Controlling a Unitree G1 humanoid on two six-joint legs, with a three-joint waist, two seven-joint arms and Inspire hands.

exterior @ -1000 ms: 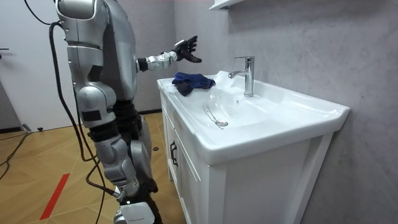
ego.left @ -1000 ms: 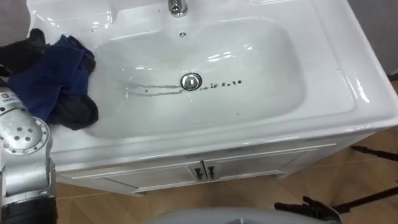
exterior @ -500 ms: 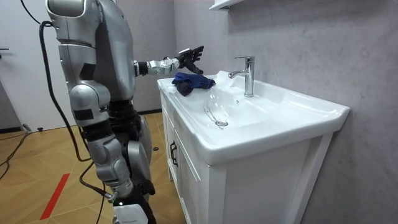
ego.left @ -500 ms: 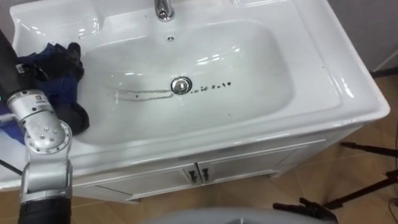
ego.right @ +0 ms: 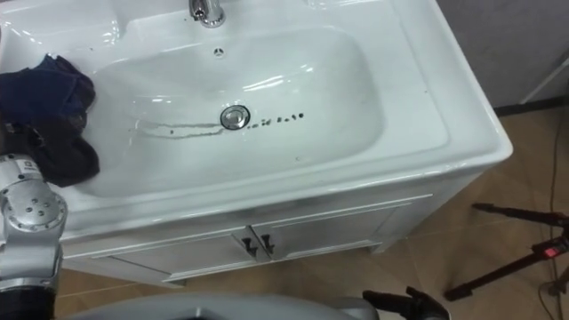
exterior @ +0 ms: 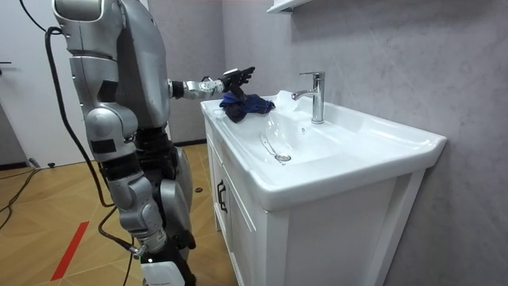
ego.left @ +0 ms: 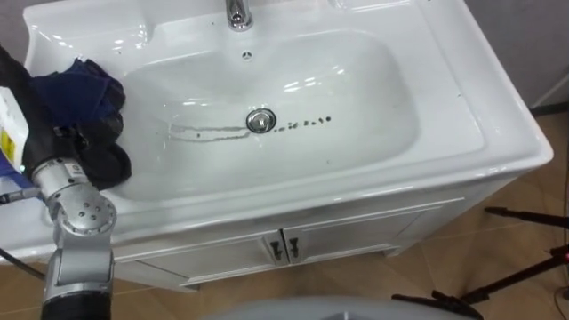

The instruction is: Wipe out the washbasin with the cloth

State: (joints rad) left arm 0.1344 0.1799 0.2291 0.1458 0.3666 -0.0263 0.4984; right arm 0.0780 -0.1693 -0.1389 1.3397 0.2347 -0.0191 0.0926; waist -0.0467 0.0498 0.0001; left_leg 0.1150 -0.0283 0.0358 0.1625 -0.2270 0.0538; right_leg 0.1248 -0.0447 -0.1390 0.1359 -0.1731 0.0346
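The white basin [ego.left: 498, 124] has a dark streak [ego.left: 206, 132] and small specks [ego.left: 308, 121] on either side of its metal drain [ego.left: 260, 121]. A blue and black cloth [ego.left: 78, 92] lies bunched on the rim at the basin's left end, also seen in the room view [exterior: 248, 103]. My left hand [exterior: 236, 76] reaches out over the cloth with its fingers held fairly straight. From the head camera, the hand [ego.left: 71, 138] lies just at the cloth's near edge, dark against the dark fabric. I stand in front of the vanity.
A chrome faucet [ego.left: 236, 13] stands at the basin's back edge. Below the rim are white cabinet doors with two small handles [ego.left: 282, 249]. Black tripod legs [ego.left: 520, 286] lie on the wooden floor at lower right. A shelf [exterior: 286, 6] hangs above the faucet.
My left hand has come down from above and behind the cloth to sit right over it. The head camera has shifted a little, so the whole basin sits differently in the picture.
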